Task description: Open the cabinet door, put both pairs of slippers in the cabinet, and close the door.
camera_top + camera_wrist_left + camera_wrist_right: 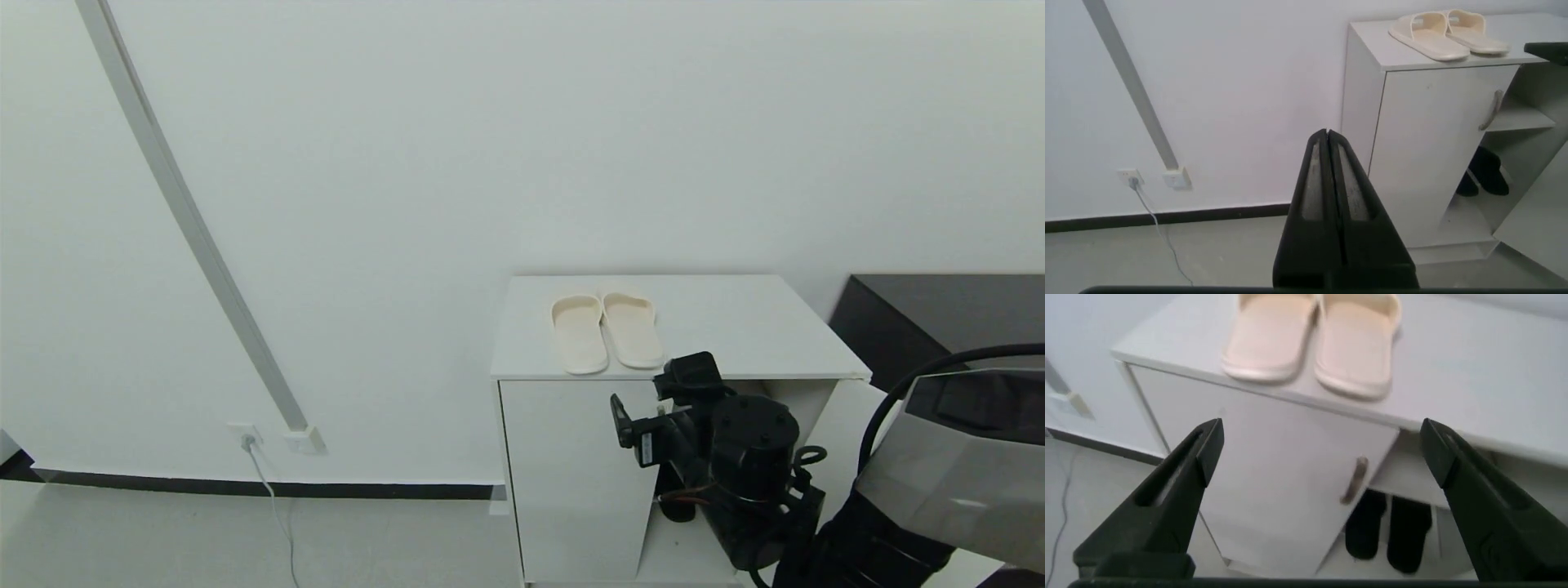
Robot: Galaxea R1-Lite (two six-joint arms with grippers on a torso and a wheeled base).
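While right claw (pixel 1321 429) gapes before cabinet (pixel 1503 384), cream slippers (pixel 1315 335) lie above, atop.

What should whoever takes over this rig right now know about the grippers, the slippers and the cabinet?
Left gripper: shut, empty, off to the robot's left of the cabinet.
Right gripper: open, empty, in front of the cabinet, just below its top.
Black slippers: inside, low in the cabinet's open right side.
Cream slippers: side by side on the cabinet top.
Done: door open, black pair in.
Left: put the cream pair inside, close the door.
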